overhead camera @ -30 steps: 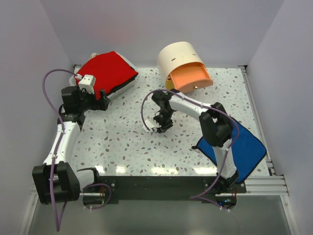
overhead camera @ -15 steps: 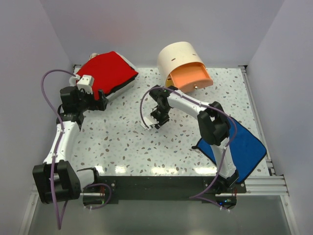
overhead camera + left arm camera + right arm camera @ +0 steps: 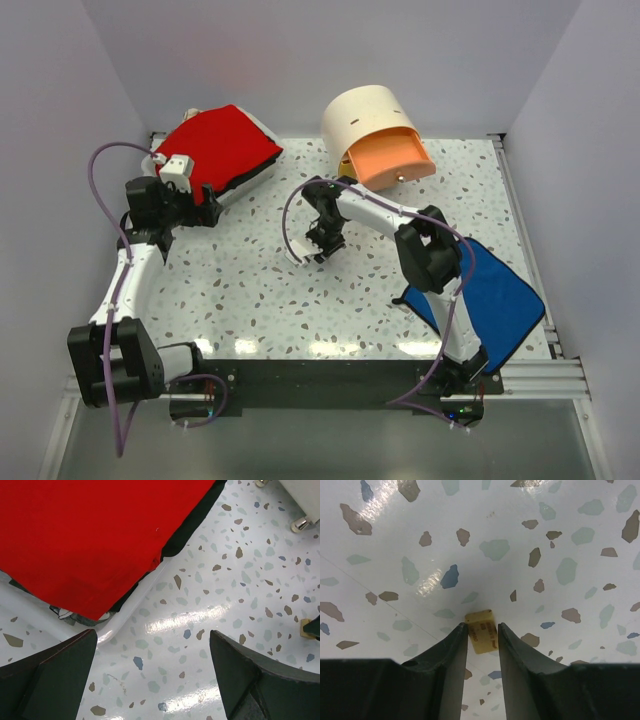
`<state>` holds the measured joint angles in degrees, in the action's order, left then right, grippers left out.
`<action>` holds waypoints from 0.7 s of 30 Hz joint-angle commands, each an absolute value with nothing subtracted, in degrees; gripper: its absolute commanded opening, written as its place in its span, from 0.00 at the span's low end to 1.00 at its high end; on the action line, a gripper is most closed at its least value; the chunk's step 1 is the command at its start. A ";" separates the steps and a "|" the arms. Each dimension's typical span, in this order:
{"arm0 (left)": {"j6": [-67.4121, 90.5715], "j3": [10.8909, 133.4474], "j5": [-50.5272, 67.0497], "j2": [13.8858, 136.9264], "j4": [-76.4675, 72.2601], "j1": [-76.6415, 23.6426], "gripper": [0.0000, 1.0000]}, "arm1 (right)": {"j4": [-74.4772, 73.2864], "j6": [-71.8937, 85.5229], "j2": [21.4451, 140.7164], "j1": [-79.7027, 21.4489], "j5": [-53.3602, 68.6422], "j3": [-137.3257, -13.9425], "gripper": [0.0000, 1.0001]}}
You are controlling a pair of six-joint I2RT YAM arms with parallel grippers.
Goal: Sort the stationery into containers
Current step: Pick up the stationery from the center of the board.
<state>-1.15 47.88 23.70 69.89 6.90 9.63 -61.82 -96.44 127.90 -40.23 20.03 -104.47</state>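
The tiny tan cube [image 3: 482,635] sits between the fingertips of my right gripper [image 3: 482,627], which is narrowed onto it just above the speckled table, mid-table in the top view [image 3: 318,250]. The cube also shows at the right edge of the left wrist view [image 3: 306,628]. My left gripper [image 3: 152,640] is open and empty, high over the table beside the white case with the red top [image 3: 100,530], at the back left [image 3: 220,145]. The cream drum [image 3: 365,120] stands at the back with its orange drawer [image 3: 390,158] pulled open. No other stationery shows.
The flat blue cloth [image 3: 490,295] lies at the right front, under the right arm. The case's white rim [image 3: 130,615] and dark inner edge lie just ahead of my left fingers. The right arm's cable loops over the table's middle.
My right gripper has moved a little left and towards the back across the table's middle. The left arm has barely moved.
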 commanded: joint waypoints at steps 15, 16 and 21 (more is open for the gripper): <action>-0.44 50.10 25.75 71.81 2.90 10.02 0.99 | -61.61 -92.99 129.02 -40.17 15.91 -103.97 0.27; -0.44 50.10 25.93 71.81 2.81 10.11 0.99 | -61.61 -92.73 128.94 -40.17 15.82 -104.15 0.23; 1.84 50.18 26.28 71.81 1.50 10.11 0.99 | -61.26 -89.14 125.17 -39.73 16.35 -107.65 0.18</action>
